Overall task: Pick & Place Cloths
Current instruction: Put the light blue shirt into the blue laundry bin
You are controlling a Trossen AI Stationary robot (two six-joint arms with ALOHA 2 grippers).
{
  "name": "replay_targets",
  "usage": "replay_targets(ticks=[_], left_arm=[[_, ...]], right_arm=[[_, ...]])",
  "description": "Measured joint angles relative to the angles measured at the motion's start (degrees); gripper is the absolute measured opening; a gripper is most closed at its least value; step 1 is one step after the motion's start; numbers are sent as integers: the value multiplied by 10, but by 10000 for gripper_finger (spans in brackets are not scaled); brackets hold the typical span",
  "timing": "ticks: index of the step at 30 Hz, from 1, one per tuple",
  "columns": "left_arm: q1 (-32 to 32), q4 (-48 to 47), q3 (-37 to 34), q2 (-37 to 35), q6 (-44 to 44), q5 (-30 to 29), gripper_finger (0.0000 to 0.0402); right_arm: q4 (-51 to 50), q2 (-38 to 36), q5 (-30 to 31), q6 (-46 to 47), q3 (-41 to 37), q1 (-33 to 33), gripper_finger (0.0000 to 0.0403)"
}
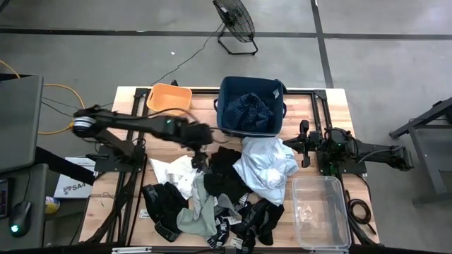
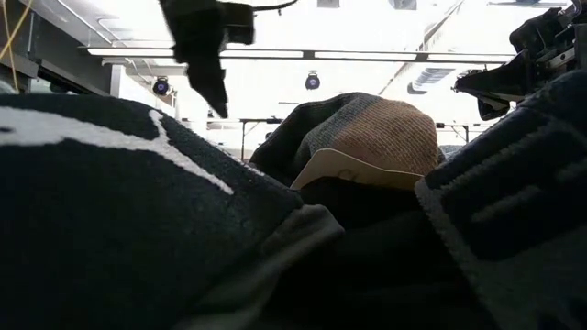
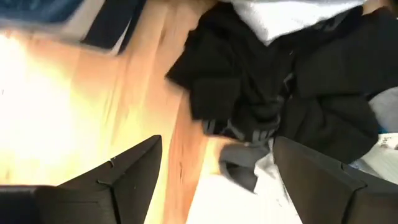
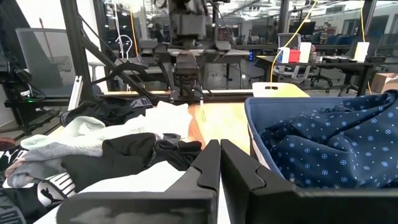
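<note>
A dark-blue patterned shirt lies inside the navy fabric bin; it also shows in the right wrist view. A pale blue-white shirt, black pieces, a grey-green piece and small white pieces lie heaped on the table. My left gripper hovers open over the table beside the black pieces, empty. My right gripper rests shut at the table's right side, next to the bin.
An orange tub stands at the far edge, left of the bin. A clear plastic container sits at the near right. In the low view, cloth fills the foreground. Bare wood shows between tub, bin and pile.
</note>
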Motion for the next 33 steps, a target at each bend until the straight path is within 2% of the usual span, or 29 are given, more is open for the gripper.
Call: replay_targets(ticks=[5,9,11,17,20,27,33], left_arm=[[-33,16,-115,-96,-67,-45,305],[-58,16,-182,-155,-136,-54,305],[-72,25,-210,-184,-152,-78,305],[-108,140,-298,-279,-148,-149,305],[-113,207,-337,-313,-121,-152,305],[-112,266,-396,-356,-99,-105,305],[-112,359,-463,-429,-63,-104,305]], right_arm=[[1,0,0,0,0,0,4],[0,1,0,0,0,0,4],[0,1,0,0,0,0,4],[0,1,0,0,0,0,4],[0,1,0,0,0,0,4],[0,1,0,0,0,0,4],[0,1,0,0,0,0,4]])
